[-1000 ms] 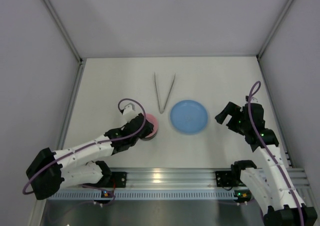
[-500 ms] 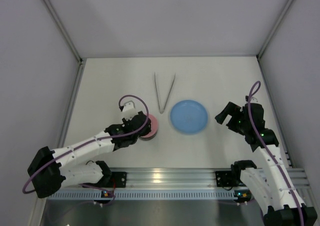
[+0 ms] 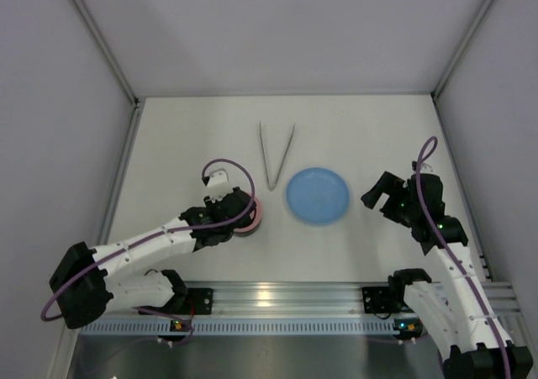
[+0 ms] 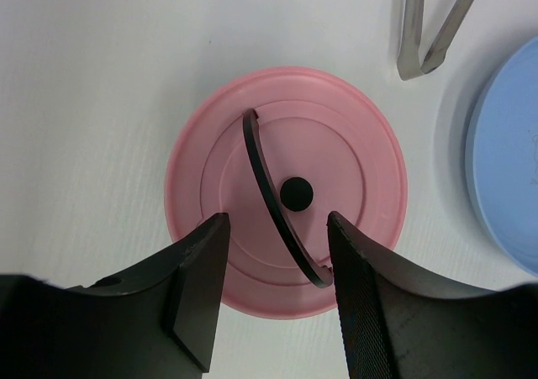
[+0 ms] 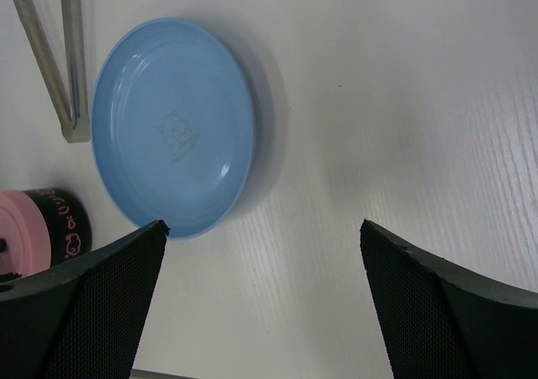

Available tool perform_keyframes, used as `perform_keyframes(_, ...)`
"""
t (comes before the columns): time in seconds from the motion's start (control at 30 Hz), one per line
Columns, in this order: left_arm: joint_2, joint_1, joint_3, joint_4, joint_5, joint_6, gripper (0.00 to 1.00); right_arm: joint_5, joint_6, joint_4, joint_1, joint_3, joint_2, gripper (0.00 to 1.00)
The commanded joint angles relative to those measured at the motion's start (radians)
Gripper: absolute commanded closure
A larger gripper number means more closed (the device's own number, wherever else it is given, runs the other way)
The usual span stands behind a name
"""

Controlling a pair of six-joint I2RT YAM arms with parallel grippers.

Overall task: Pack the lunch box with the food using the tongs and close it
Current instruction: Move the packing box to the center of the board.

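Your left end effector (image 3: 241,210) hovers over the lidded lunch box (image 3: 255,214); the right end effector (image 3: 377,199) is open.
Top view: the box stands on the surface (image 3: 185,144) left of the blue plate (image 3: 318,196), with the tongs (image 3: 276,156) behind. Left wrist: jaws half apart, astride the lid's black strap (image 4: 271,196). Right wrist: jaws wide, empty, near the plate.

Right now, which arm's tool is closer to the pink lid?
Left. The left tool is right over the pink lid, open around its black strap handle. The right tool is off beyond the far side of the blue plate.
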Motion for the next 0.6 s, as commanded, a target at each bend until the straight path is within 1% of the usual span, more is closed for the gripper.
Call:
perform_keyframes(0.0,0.075,0.006,-0.101,-0.079,0.137,-0.002,0.44,-0.007,-0.015,0.055,-0.011,-0.013,0.005,0.04)
perform_keyframes(0.2,0.113,0.004,-0.143,0.000,0.208,-0.001,0.43,-0.008,-0.018,0.057,-0.011,-0.010,0.007,0.04)
perform_keyframes(0.57,0.133,0.004,-0.198,0.060,0.254,-0.019,0.44,-0.011,-0.023,0.057,-0.011,-0.005,0.013,0.04)
